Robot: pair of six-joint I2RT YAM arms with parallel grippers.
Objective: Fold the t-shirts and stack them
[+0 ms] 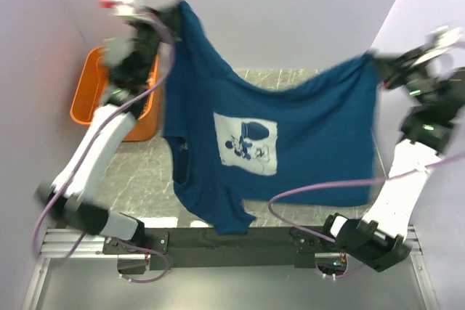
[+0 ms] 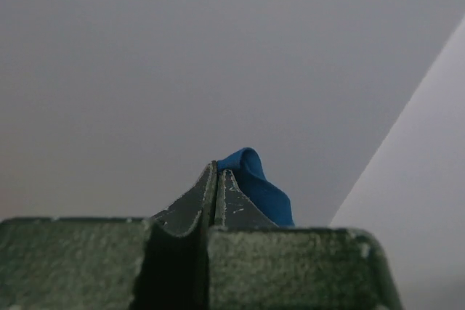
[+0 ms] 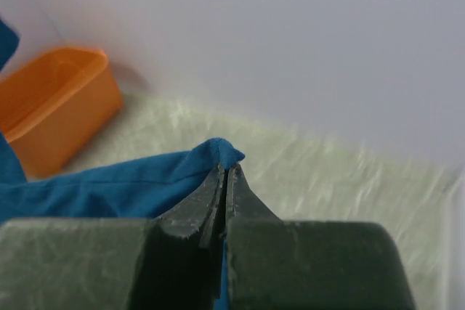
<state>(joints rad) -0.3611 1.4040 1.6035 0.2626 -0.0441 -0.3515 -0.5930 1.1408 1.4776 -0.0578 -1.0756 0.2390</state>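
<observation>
A dark blue t-shirt (image 1: 290,136) with a white cartoon print (image 1: 247,143) hangs spread in the air between my two grippers, above the table. My left gripper (image 1: 174,16) is shut on its upper left corner, high at the back left. In the left wrist view the jaws are closed with a blue fold (image 2: 254,179) sticking out past the left gripper (image 2: 216,168). My right gripper (image 1: 374,59) is shut on the opposite corner at the right. In the right wrist view the right gripper (image 3: 227,168) pinches the blue cloth (image 3: 131,183).
An orange bin (image 1: 91,96) stands at the back left of the marbled table (image 1: 138,179), behind the left arm; it also shows in the right wrist view (image 3: 54,103). Pale walls close in at the left, back and right.
</observation>
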